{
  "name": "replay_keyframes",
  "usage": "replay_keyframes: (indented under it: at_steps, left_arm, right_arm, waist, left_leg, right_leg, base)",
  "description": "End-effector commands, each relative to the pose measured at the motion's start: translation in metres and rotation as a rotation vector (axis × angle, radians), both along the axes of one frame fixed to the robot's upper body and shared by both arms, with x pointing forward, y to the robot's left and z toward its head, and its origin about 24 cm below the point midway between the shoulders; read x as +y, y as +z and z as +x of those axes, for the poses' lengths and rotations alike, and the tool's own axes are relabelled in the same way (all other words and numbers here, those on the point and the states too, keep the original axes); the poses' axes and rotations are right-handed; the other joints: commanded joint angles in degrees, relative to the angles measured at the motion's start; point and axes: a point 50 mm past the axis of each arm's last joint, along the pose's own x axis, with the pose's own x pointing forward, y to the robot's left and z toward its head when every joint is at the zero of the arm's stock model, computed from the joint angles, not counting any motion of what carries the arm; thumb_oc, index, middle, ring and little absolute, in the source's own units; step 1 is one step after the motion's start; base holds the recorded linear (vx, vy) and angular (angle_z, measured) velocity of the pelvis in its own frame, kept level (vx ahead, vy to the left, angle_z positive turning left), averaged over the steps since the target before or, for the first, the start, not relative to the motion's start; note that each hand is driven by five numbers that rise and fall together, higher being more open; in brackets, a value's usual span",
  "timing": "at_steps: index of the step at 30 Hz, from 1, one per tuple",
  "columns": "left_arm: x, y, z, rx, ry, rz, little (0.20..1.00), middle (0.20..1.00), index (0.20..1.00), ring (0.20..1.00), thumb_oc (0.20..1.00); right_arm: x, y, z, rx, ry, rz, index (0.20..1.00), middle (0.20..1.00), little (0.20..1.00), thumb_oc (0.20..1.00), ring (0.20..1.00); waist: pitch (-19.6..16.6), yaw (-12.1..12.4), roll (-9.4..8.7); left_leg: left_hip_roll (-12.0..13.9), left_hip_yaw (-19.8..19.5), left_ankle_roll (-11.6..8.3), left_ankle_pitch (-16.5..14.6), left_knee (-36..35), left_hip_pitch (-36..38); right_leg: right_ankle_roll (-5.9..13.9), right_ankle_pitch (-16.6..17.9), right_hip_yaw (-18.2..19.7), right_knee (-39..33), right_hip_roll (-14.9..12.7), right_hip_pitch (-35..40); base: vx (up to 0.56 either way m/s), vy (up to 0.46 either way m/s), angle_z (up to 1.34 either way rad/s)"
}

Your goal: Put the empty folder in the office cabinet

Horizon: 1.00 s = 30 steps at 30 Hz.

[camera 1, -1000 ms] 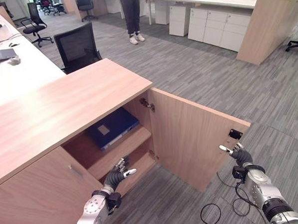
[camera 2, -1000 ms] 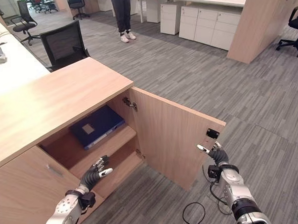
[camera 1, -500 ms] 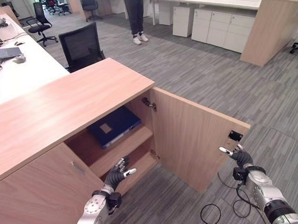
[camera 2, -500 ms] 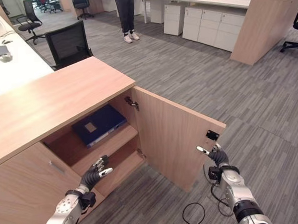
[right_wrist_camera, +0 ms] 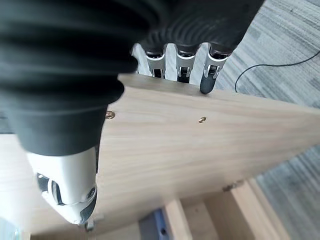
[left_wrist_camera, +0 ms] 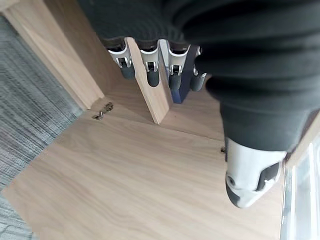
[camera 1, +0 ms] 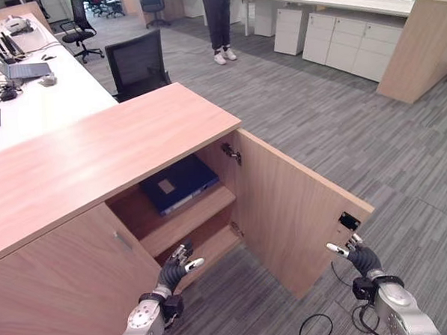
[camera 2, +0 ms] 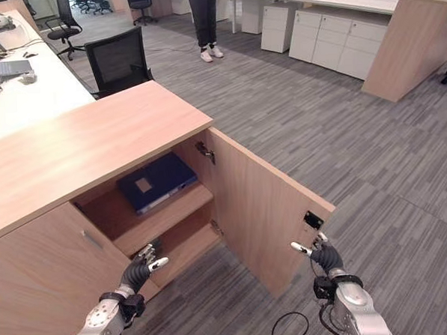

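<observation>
Lying flat on the upper shelf of the open office cabinet (camera 1: 95,155): one dark blue folder (camera 1: 179,184).
Left to right: white desk (camera 1: 33,102) with laptop behind the cabinet; left robot hand (camera 1: 176,269) low before the lower shelf, fingers relaxed, holding nothing; cabinet door (camera 1: 297,209) swung wide; right robot hand (camera 1: 353,256) at the door's free edge, fingers loosely extended over it, nothing clasped. Person's legs (camera 1: 218,21) at far back.
</observation>
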Motion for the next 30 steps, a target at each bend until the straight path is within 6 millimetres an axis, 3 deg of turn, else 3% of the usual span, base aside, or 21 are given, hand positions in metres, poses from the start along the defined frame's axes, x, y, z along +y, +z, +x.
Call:
replay_keyframes:
  at_steps: [1, 2, 3, 4, 5, 9, 10, 11, 14, 18, 19, 20, 21, 23, 25, 26, 27, 30]
  left_arm:
    - [0.015, 0.026, 0.033, -0.145, 0.032, 0.039, 1.000, 1.000, 1.000, 1.000, 1.000]
    - [0.012, 0.028, 0.039, -0.160, 0.058, 0.022, 1.000, 1.000, 1.000, 1.000, 1.000]
    - [0.012, 0.029, 0.039, -0.162, 0.058, 0.022, 1.000, 1.000, 1.000, 1.000, 1.000]
    - [0.005, 0.034, 0.048, -0.187, 0.046, 0.008, 1.000, 1.000, 1.000, 1.000, 1.000]
    - [0.003, 0.035, 0.050, -0.196, 0.034, 0.000, 1.000, 1.000, 1.000, 1.000, 1.000]
    - [0.003, 0.036, 0.048, -0.204, 0.019, -0.007, 1.000, 1.000, 1.000, 1.000, 1.000]
    - [-0.001, 0.030, 0.043, -0.174, -0.007, -0.009, 1.000, 1.000, 1.000, 1.000, 1.000]
    - [-0.002, 0.029, 0.041, -0.169, -0.010, -0.017, 1.000, 1.000, 1.000, 1.000, 1.000]
    - [-0.001, 0.026, 0.036, -0.153, -0.007, -0.015, 1.000, 1.000, 1.000, 1.000, 1.000]
    - [0.006, 0.029, 0.034, -0.159, -0.025, 0.022, 1.000, 1.000, 1.000, 1.000, 1.000]
    - [0.008, 0.029, 0.033, -0.157, -0.025, 0.030, 1.000, 1.000, 1.000, 1.000, 1.000]
    - [0.010, 0.030, 0.033, -0.157, -0.027, 0.045, 1.000, 1.000, 1.000, 1.000, 1.000]
    - [0.011, 0.029, 0.033, -0.151, -0.028, 0.049, 1.000, 1.000, 1.000, 1.000, 1.000]
    - [0.011, 0.027, 0.036, -0.146, -0.010, 0.038, 1.000, 1.000, 1.000, 1.000, 1.000]
    - [0.009, 0.028, 0.039, -0.159, -0.008, 0.034, 1.000, 1.000, 1.000, 1.000, 1.000]
    - [0.009, 0.028, 0.039, -0.159, -0.011, 0.036, 1.000, 1.000, 1.000, 1.000, 1.000]
    - [0.009, 0.028, 0.039, -0.158, -0.014, 0.036, 1.000, 1.000, 1.000, 1.000, 1.000]
    - [0.008, 0.025, 0.038, -0.146, -0.024, 0.048, 1.000, 1.000, 1.000, 1.000, 1.000]
  right_arm:
    - [0.083, 0.042, 0.056, -0.294, 0.308, 0.206, 1.000, 1.000, 1.000, 1.000, 1.000]
    - [0.090, 0.049, 0.062, -0.328, 0.325, 0.225, 1.000, 1.000, 1.000, 1.000, 1.000]
    - [0.090, 0.049, 0.063, -0.329, 0.325, 0.225, 1.000, 1.000, 1.000, 1.000, 1.000]
    - [0.090, 0.054, 0.067, -0.349, 0.338, 0.198, 1.000, 1.000, 1.000, 1.000, 1.000]
    - [0.093, 0.057, 0.070, -0.358, 0.357, 0.190, 1.000, 1.000, 1.000, 1.000, 1.000]
    - [0.096, 0.062, 0.070, -0.370, 0.398, 0.177, 1.000, 1.000, 1.000, 1.000, 1.000]
    - [0.091, 0.058, 0.062, -0.352, 0.382, 0.190, 1.000, 1.000, 1.000, 1.000, 1.000]
    - [0.090, 0.055, 0.058, -0.336, 0.381, 0.195, 1.000, 1.000, 1.000, 1.000, 1.000]
    - [0.089, 0.046, 0.050, -0.295, 0.366, 0.215, 1.000, 1.000, 1.000, 1.000, 1.000]
    - [0.093, 0.041, 0.048, -0.279, 0.355, 0.240, 1.000, 1.000, 1.000, 1.000, 1.000]
    - [0.095, 0.041, 0.049, -0.280, 0.356, 0.246, 1.000, 1.000, 1.000, 1.000, 1.000]
    - [0.101, 0.040, 0.051, -0.277, 0.368, 0.252, 1.000, 1.000, 1.000, 1.000, 1.000]
    - [0.103, 0.039, 0.050, -0.272, 0.371, 0.251, 1.000, 1.000, 1.000, 1.000, 1.000]
    - [0.104, 0.039, 0.050, -0.274, 0.369, 0.248, 1.000, 1.000, 1.000, 1.000, 1.000]
    - [0.102, 0.039, 0.051, -0.274, 0.360, 0.236, 1.000, 1.000, 1.000, 1.000, 1.000]
    - [0.100, 0.039, 0.051, -0.274, 0.352, 0.238, 1.000, 1.000, 1.000, 1.000, 1.000]
    - [0.099, 0.039, 0.052, -0.273, 0.344, 0.243, 1.000, 1.000, 1.000, 1.000, 1.000]
    - [0.098, 0.037, 0.053, -0.269, 0.331, 0.243, 1.000, 1.000, 1.000, 1.000, 1.000]
  waist:
    - [3.54, 3.70, -4.60]
    - [5.85, 4.30, -4.98]
    - [5.79, 4.21, -4.97]
    - [6.17, 2.91, -5.21]
    - [6.07, 2.11, -5.37]
    - [5.55, 1.32, -5.10]
    - [4.68, 0.39, -4.50]
    - [4.18, 0.10, -4.14]
    - [3.17, -0.01, -3.69]
    - [2.64, 1.41, -3.99]
    - [2.62, 1.84, -3.79]
    - [2.65, 2.73, -3.23]
    - [2.93, 2.79, -3.26]
    - [3.68, 1.53, -3.53]
    - [3.41, -0.29, -3.03]
    - [3.44, -0.94, -2.92]
    - [3.23, -1.33, -3.16]
    - [3.33, -1.08, -3.49]
  left_leg:
    - [-0.27, 1.66, -3.01, -1.31, 3.14, -0.89]
    - [-0.37, 3.20, -3.84, -1.14, 8.68, -6.52]
    - [-0.43, 3.10, -3.83, -1.37, 9.21, -6.97]
    - [2.48, 13.14, -3.20, -2.21, 13.40, -8.68]
    - [4.66, 18.92, -2.84, -3.36, 15.76, -7.58]
    - [6.63, 22.61, -3.17, -5.70, 21.48, -5.33]
    - [6.42, 25.12, -3.18, -5.86, 19.08, -2.68]
    - [5.82, 26.70, -3.18, -7.01, 16.23, -1.67]
    - [4.20, 25.85, -3.06, -7.28, 12.00, -0.09]
    - [1.87, 23.27, -1.93, -6.86, 8.96, 0.30]
    - [1.34, 22.88, -1.43, -6.99, 8.02, 0.61]
    - [-0.08, 21.64, -0.13, -6.97, 5.63, 1.58]
    - [-1.18, 19.87, 0.54, -7.01, 5.02, 1.98]
    - [-2.01, 16.60, 1.21, -6.93, 4.93, 2.00]
    - [-1.80, 12.61, 1.54, -6.99, 5.32, 1.67]
    - [-1.85, 11.02, 1.60, -7.18, 5.38, 2.02]
    - [-2.32, 9.58, 1.73, -6.88, 5.41, 1.55]
    - [-3.02, 7.53, 1.76, -6.89, 5.13, 1.94]
  right_leg:
    - [4.84, -5.20, -0.15, 1.30, -3.86, 3.49]
    - [4.93, -4.79, -1.89, 1.05, -4.73, 2.08]
    - [4.95, -4.79, -1.97, 1.08, -4.75, 1.91]
    - [4.96, -4.39, -4.98, 1.63, -6.03, 0.51]
    - [4.72, -4.53, -6.55, 2.06, -6.46, 0.11]
    - [3.72, -4.92, -9.44, 3.22, -7.03, 0.24]
    - [3.46, -5.07, -13.70, 4.26, -7.87, 0.84]
    - [3.66, -4.74, -15.08, 4.43, -8.36, 0.99]
    - [4.15, -4.43, -16.17, 5.27, -8.90, 1.63]
    - [5.19, -3.71, -18.63, 8.04, -11.64, 1.89]
    - [5.49, -3.47, -19.05, 9.84, -12.47, 1.26]
    - [6.85, -2.32, -19.74, 15.39, -15.53, -1.00]
    - [8.27, 0.04, -18.52, 18.90, -17.41, -2.58]
    - [10.07, 1.95, -10.42, 21.88, -17.94, -5.35]
    - [9.48, -1.68, 2.76, 19.81, -12.69, -7.32]
    - [9.40, -4.04, 7.79, 17.82, -10.20, -7.14]
    - [9.10, -4.23, 11.42, 14.89, -8.58, -7.19]
    - [7.67, -4.01, 12.15, 11.15, -7.73, -6.45]
  base:
    - [-0.27, 0.022, 0.09]
    - [-0.21, 0.024, 0.20]
    - [-0.38, 0.085, 0.53]
    - [-0.23, 0.070, 0.70]
    - [-0.23, 0.071, 0.89]
    - [-0.06, 0.044, 0.54]
    - [0.03, 0.121, 0.69]
    - [0.07, 0.180, 1.17]
    - [0.06, 0.161, 1.40]
    - [0.02, 0.167, 1.05]
    - [0.00, 0.300, 0.71]
    - [0.00, 0.287, 0.41]
    - [0.01, 0.223, 0.47]
    - [-0.02, 0.050, 0.93]
    - [0.07, 0.029, 1.45]
    - [0.15, 0.025, 1.02]
    - [0.14, 0.001, 0.81]
    - [0.06, -0.042, 0.74]
